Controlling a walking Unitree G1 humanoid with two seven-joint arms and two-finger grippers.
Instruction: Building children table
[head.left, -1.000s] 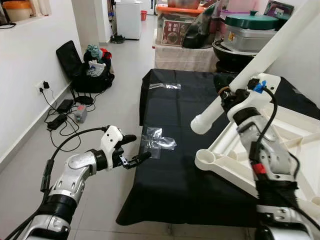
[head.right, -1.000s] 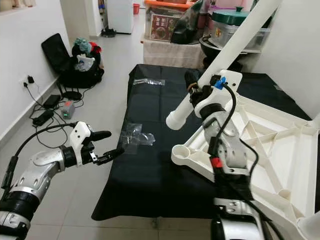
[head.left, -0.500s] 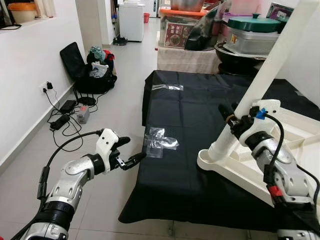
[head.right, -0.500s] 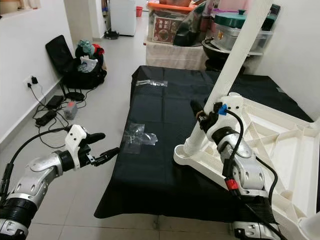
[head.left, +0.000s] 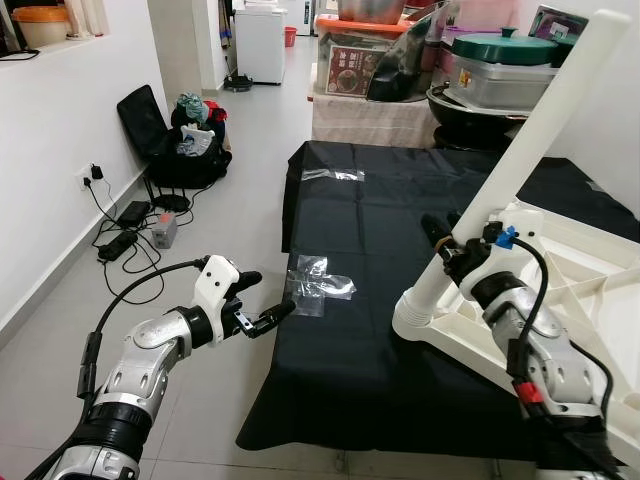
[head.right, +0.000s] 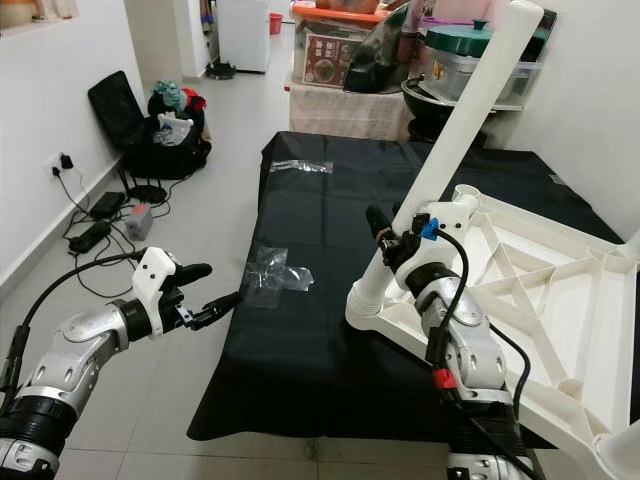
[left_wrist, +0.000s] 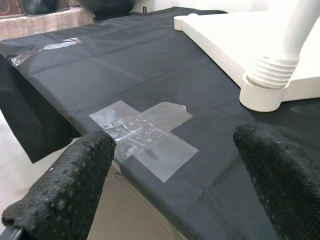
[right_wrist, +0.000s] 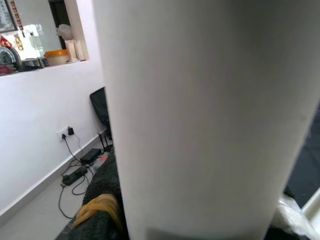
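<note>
Two black fingertips (left_wrist: 70, 190) stood wide apart over the black cloth's (left_wrist: 100, 75) near edge. Clear plastic pieces (left_wrist: 150, 132) lay flat there. Beyond, a white leg's (left_wrist: 290, 40) ribbed end sat in the tabletop's (left_wrist: 220, 35) corner socket (left_wrist: 262, 95).

Black-covered table (head.left: 340, 360) bears tabletop (head.left: 600, 290), clear tape (head.left: 318, 282).

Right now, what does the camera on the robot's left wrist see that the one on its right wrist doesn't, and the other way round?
The left wrist view shows the black cloth, clear tape strips lying on it, and the leg's ribbed end seated in the white tabletop's corner socket. The right wrist view shows the smooth shaft up close, plus a wall socket and cables on the floor. Both share the white table leg.
</note>
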